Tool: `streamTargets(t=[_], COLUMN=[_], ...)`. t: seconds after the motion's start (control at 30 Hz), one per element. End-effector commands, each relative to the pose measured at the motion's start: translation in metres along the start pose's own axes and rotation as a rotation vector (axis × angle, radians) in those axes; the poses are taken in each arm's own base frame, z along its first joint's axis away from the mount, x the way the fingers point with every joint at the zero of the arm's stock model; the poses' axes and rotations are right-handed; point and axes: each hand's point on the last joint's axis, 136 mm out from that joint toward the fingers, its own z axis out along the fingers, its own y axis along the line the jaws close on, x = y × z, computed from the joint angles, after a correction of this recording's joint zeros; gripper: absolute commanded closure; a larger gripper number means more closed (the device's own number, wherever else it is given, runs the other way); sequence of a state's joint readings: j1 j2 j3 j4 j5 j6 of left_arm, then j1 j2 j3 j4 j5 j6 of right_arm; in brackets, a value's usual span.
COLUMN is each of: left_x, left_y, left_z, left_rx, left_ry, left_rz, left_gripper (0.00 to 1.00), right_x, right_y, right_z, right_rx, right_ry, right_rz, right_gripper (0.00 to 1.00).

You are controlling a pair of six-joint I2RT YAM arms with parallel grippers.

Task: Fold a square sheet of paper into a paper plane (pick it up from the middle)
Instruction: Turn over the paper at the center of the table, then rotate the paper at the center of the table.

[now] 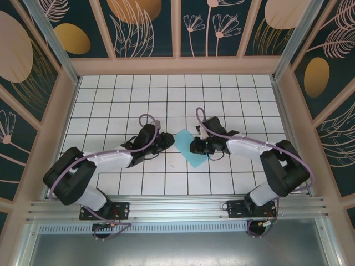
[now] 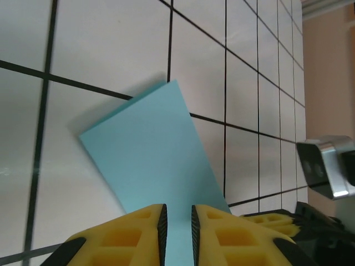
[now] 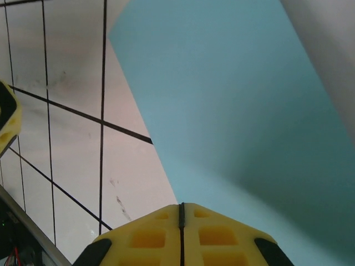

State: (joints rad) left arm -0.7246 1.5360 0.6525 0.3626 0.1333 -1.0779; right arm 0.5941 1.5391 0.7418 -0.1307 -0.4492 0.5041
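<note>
The right gripper (image 3: 181, 206) is shut tight, pinching the square sheet of paper (image 3: 238, 94). The left gripper (image 2: 177, 210) is open just a crack at its other end. The paper sits mid-table (image 1: 111, 88) between them. It looks folded in half, I think, with nose and wings not made yet.
</note>
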Motion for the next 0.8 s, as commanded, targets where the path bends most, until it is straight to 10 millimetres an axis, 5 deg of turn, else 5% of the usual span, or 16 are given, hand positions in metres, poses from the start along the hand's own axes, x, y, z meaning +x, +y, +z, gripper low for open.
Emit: streamTargets(t=[0.0,0.2,0.37,0.5,0.67,0.77], left_x=[0.01,0.015,0.015,0.02,0.03,0.032], left_y=[-0.021,-0.023,-0.028,-0.03,-0.02,-0.016], left_z=[0.014,0.026,0.026,0.027,0.03,0.035], left_rx=[0.064,0.069,0.085,0.094,0.076,0.063], left_ry=[0.069,0.103,0.11,0.134,0.175,0.183], left_rz=[0.007,0.005,0.006,0.009,0.016,0.021], left_gripper=[0.77,0.76,0.76,0.75,0.75,0.75], right_x=[0.01,0.042,0.056,0.047,0.019,0.005], right_y=[-0.008,-0.04,-0.035,-0.019,0.015,0.0], right_z=[0.013,0.027,0.027,0.017,-0.014,-0.039], right_rx=[-0.056,-0.056,-0.14,-0.202,-0.221,-0.066], right_ry=[0.022,0.054,0.012,-0.107,-0.215,-0.282], right_rz=[0.025,0.173,0.359,0.493,0.375,0.261], right_gripper=[0.93,0.93,0.92,0.89,0.81,0.71])
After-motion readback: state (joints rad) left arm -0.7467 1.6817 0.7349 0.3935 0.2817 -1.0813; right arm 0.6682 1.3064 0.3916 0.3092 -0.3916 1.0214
